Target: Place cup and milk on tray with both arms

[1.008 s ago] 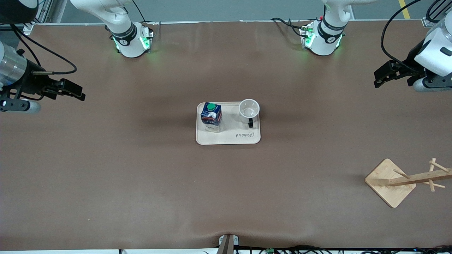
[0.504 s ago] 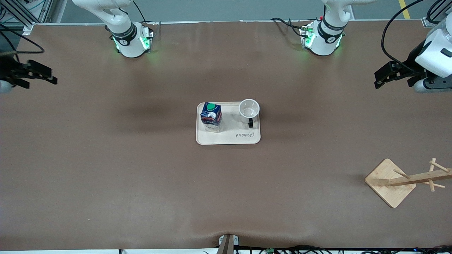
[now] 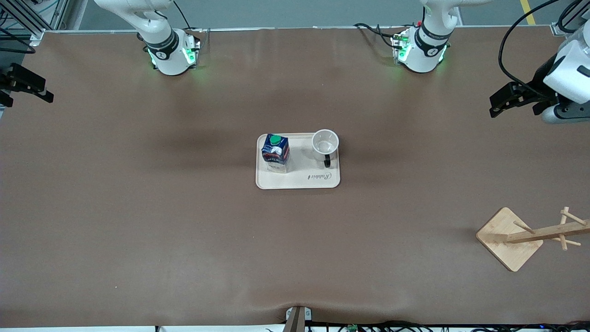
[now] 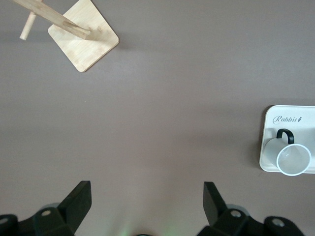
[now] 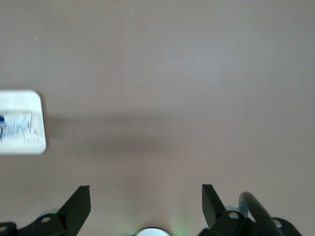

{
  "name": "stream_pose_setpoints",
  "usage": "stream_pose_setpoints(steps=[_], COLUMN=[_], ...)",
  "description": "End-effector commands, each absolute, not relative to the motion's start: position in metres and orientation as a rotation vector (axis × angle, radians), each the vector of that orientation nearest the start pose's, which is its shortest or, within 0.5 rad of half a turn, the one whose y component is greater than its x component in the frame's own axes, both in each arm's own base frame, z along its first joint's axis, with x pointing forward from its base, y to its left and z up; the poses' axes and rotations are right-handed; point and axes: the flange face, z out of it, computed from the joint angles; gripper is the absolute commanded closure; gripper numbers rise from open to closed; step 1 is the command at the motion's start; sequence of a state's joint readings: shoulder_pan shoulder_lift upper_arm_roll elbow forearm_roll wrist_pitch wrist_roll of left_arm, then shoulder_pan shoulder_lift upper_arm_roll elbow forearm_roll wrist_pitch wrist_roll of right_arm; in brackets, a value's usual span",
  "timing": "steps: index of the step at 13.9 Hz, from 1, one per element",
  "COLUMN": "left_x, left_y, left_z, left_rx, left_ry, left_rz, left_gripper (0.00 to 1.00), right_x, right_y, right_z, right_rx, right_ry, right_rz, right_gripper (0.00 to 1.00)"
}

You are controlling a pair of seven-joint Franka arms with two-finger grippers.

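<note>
On the cream tray (image 3: 299,180) stand milk carton (image 3: 275,153) and white mug (image 3: 325,143); left gripper (image 4: 146,199) and right gripper (image 5: 146,199) hover wide, empty, at table ends; task looks finished, nothing remains

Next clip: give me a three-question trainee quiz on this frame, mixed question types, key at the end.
1. True or false: the milk lies on its side on the table.
2. What does the cup stand on? A) wooden rack B) tray C) bare table
3. Fill in: the left hand and the right hand are both ____.

Key:
1. False; it stands upright on the tray.
2. B, with its handle toward the front camera.
3. Open; each is empty, over bare table at its own arm's end.
</note>
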State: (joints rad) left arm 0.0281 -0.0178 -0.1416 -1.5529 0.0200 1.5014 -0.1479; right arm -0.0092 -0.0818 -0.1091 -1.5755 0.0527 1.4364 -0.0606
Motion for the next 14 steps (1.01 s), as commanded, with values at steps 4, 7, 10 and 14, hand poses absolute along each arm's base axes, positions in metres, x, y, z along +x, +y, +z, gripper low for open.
stream_pose_setpoints(steps=[4, 7, 10, 14], left_x=[0.543, 0.542, 0.542, 0.542], left_y=[-0.062, -0.061, -0.060, -0.058], left_z=[0.641, 0.642, 0.643, 0.642], left_rx=[-3.124, -3.124, -3.116, -3.116], left_ry=[-0.056, -0.059, -0.045, -0.062], left_rz=[0.033, 0.030, 0.029, 0.033], left_gripper=[0.00, 0.00, 0.00, 0.00], right_x=[0.518, 0.519, 0.519, 0.521], right_y=[-0.053, -0.049, -0.048, -0.057], right_z=[0.668, 0.668, 0.668, 0.666], right_rx=[-3.088, -3.088, -3.090, -3.092], right_ry=[0.307, 0.304, 0.297, 0.320], right_rz=[0.060, 0.065, 0.065, 0.067], right_gripper=[0.00, 0.00, 0.00, 0.00])
